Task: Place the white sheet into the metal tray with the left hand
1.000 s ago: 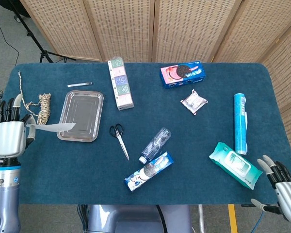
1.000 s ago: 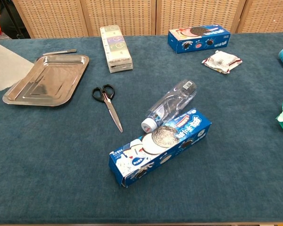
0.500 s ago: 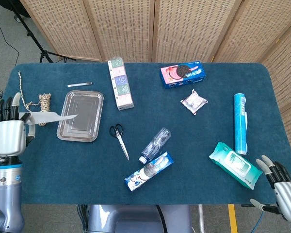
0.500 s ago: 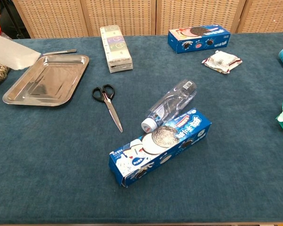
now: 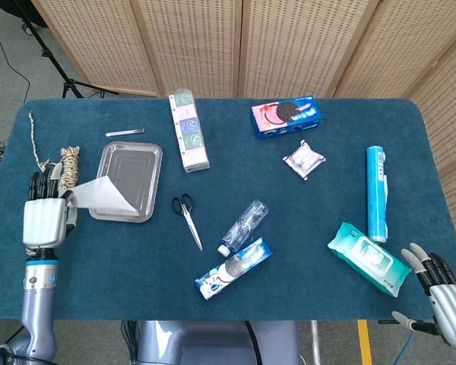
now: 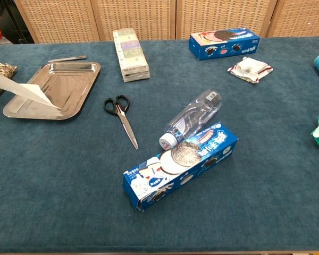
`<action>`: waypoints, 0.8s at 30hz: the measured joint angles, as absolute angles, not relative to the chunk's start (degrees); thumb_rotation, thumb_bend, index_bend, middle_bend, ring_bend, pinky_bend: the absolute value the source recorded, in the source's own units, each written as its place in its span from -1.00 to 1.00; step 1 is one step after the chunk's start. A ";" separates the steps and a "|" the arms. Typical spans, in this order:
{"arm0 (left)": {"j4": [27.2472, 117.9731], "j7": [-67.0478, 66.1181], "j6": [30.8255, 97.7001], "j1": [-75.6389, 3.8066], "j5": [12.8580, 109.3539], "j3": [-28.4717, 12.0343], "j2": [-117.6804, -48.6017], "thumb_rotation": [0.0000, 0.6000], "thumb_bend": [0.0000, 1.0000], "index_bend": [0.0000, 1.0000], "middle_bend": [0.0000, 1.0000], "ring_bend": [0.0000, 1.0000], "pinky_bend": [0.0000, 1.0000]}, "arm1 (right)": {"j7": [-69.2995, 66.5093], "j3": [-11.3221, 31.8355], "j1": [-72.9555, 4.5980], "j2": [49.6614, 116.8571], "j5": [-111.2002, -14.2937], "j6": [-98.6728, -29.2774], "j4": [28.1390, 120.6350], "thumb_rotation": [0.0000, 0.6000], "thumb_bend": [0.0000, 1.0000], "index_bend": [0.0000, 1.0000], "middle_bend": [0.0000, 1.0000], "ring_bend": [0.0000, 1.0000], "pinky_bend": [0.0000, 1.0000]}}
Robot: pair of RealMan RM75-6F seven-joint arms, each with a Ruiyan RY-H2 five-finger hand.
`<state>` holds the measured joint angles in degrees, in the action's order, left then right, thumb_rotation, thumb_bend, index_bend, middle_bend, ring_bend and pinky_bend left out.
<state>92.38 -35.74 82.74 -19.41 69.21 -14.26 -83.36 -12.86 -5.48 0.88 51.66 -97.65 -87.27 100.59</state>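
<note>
My left hand [image 5: 47, 217] hangs at the table's left edge and pinches one end of the white sheet [image 5: 102, 195]. The sheet slants down to the right, and its free corner touches the near-right part of the metal tray [image 5: 140, 163]. In the chest view the white sheet [image 6: 22, 91] comes in from the left edge and its tip rests on the metal tray [image 6: 74, 79]; the hand itself is out of that frame. My right hand [image 5: 439, 290] sits at the bottom right corner with its fingers spread and nothing in it.
A coil of rope [image 5: 67, 163] lies left of the tray and a small metal bar [image 5: 125, 132] behind it. Scissors [image 5: 188, 217], a plastic bottle [image 5: 243, 226] and a blue cookie box [image 5: 233, 268] lie mid-table. A long wrapped pack [image 5: 188, 130] stands right of the tray.
My left hand has moved down toward the tray. The sheet, held level before, now droops with its free corner resting in the tray.
</note>
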 measured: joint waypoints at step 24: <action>89.52 -47.42 82.44 -25.75 52.87 -18.88 -95.54 1.00 -0.05 0.35 -1.00 -1.00 -1.00 | -12.43 -6.00 0.39 51.83 -98.61 -86.37 100.65 1.00 -1.00 -1.00 -1.00 -1.00 -1.00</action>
